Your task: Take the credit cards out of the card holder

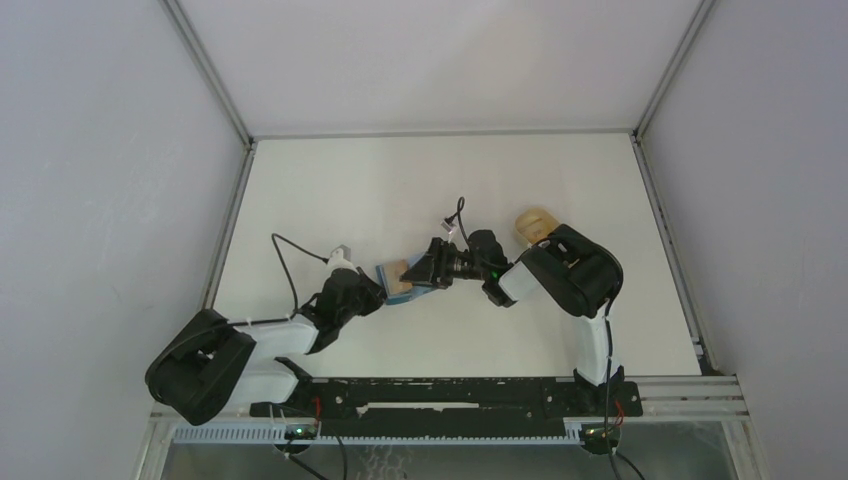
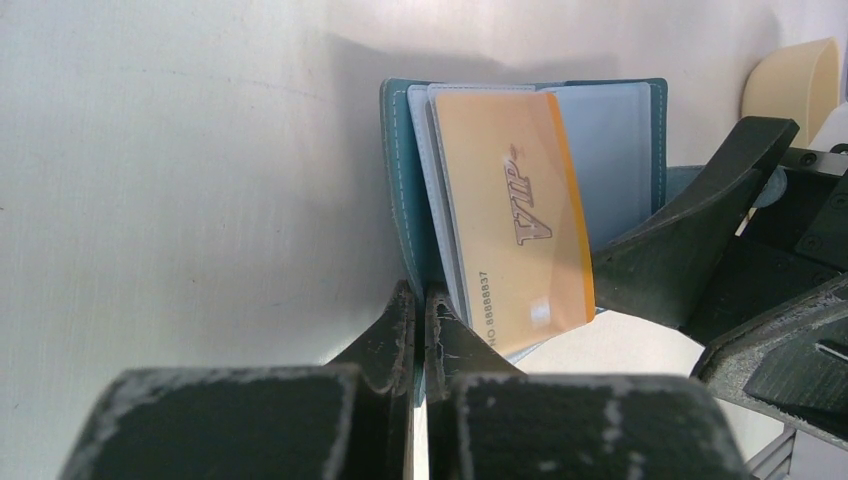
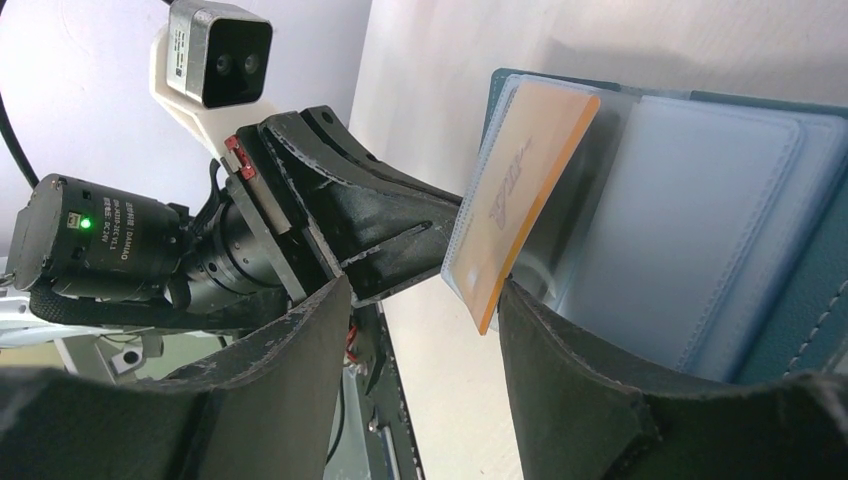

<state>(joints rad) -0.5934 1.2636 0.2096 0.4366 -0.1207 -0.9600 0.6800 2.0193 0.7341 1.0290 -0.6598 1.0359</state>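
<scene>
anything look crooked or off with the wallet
The orange card sits askew in the open card holder, tilted against the clear sleeves and seemingly part-way out. The left gripper pinches the holder's cover; the right gripper, open, straddles the card. No damage shows.

Overhead; wrist close-ups of card holder (image 2: pixel 398 180)

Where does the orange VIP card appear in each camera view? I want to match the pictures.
Top external: the orange VIP card is a small tan patch just left of centre.
Left wrist: the card stands upright in the middle, its face visible.
Right wrist: the card is at upper centre, tilted, seen almost edge-on.
Shared landmark: the teal card holder around it.
</scene>
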